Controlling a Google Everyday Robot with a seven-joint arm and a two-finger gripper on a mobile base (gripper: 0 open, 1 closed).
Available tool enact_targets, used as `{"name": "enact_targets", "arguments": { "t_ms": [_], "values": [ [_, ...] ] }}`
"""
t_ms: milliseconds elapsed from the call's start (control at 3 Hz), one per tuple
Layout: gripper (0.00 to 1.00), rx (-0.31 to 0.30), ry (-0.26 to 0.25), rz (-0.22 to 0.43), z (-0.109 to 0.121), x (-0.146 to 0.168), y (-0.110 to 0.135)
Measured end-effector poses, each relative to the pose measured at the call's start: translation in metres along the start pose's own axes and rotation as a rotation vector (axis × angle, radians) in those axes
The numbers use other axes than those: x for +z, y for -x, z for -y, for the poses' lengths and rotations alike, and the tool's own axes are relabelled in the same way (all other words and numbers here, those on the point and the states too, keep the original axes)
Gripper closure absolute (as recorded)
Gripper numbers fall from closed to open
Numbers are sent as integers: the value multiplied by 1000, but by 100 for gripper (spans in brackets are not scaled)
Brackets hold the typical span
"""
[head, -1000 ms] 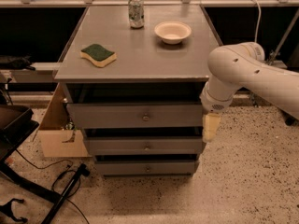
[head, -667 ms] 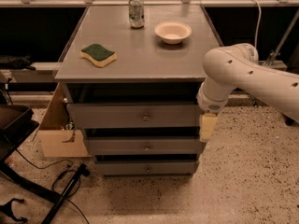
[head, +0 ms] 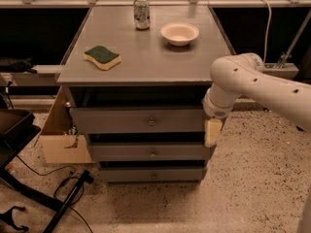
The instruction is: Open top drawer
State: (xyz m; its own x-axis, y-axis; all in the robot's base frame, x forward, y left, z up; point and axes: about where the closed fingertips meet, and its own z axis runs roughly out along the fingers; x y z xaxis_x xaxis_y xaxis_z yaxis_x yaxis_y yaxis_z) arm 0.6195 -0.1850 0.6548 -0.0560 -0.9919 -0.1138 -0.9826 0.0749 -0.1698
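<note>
The top drawer (head: 121,121) is the widest grey front, just under the grey tabletop, with a small round metal knob (head: 152,122) at its centre. A dark gap shows above its front. My gripper (head: 213,132) hangs from the white arm (head: 252,81) at the drawer's right end, pointing down, level with the gap between the top and middle drawers. It is well to the right of the knob and holds nothing that I can see.
Two narrower grey drawers (head: 151,152) sit below. On the tabletop (head: 146,57) are a green sponge (head: 102,57), a can (head: 141,12) and a white bowl (head: 180,33). A cardboard box (head: 60,135) stands at the left, with cables and a black stand on the floor.
The arm has shifted a little to the left, bringing the gripper closer to the right end of the drawers. The drawers have not moved.
</note>
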Motion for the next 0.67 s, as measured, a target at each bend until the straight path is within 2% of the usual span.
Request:
{"name": "enact_targets", "arguments": {
  "t_ms": [333,667],
  "values": [
    [0,-14,-3,20,8,13,4],
    [16,-26,15,24,12,27,10]
  ]
}}
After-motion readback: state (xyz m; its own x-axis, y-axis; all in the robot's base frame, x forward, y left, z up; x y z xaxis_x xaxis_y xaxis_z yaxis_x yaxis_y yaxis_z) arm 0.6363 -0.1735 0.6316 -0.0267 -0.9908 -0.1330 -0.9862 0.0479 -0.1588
